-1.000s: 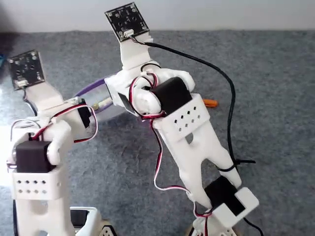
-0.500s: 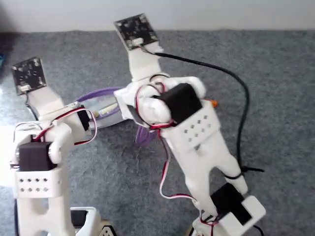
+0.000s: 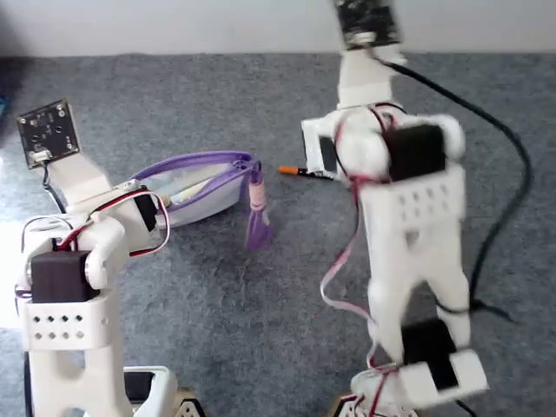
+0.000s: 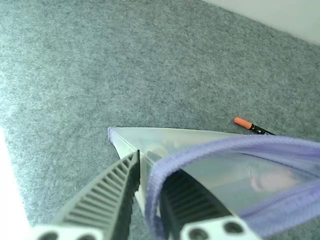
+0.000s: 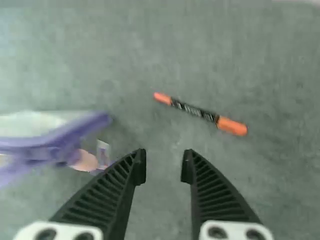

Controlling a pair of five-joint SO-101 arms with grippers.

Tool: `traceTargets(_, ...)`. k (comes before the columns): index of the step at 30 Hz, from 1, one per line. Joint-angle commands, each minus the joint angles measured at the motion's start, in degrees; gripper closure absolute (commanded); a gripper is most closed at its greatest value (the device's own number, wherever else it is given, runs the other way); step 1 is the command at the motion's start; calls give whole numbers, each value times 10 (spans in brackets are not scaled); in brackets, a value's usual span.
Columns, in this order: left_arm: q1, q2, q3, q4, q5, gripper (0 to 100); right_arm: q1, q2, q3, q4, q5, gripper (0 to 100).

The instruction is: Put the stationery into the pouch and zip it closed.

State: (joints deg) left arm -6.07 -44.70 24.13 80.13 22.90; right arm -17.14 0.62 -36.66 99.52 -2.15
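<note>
1. The left gripper is clamped almost closed on one wall of the pouch, at the pouch's pointed end. One ribbed finger is outside the clear plastic and the other is inside the mouth.
2. The right gripper holds nothing. Its two black jaws are a narrow gap apart and hang over bare carpet.
3. There is one pen, black-bodied with an orange cap at each end. It lies flat on the carpet ahead of the right gripper's tips, apart from them.
4. In the high view the pen lies between the tasselled end of the pouch and the head of the right arm, outside the pouch.
5. There is one pouch, clear-walled with a purple zip. The zip is undone and the mouth gapes.
6. One purple tassel hangs from the pouch end nearest the pen.
7. Pale things show through the pouch wall; how many cannot be told.
8. There are two arms. The left arm stands at the left of the high view, its wrist bent down to the pouch's far end.
9. The right arm rises from the bottom edge and stretches far up the table.
10. Grey carpet covers the table.
</note>
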Motion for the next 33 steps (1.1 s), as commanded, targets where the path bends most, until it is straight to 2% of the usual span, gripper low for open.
traceTargets(1,-4,-20,-1,-17,6,987,27,63,-13,15,72,775)
traceTargets(6,-4,-22,-1,1,6,987,38,169,-13,3,159,685)
traceTargets(11,-4,-20,-1,2,6,987,61,272,-13,-86,285,684)
traceTargets(16,-2,-19,-1,1,6,987,59,355,-13,-162,355,684)
traceTargets(33,-2,-20,26,-1,6,987,26,488,-14,-322,404,685)
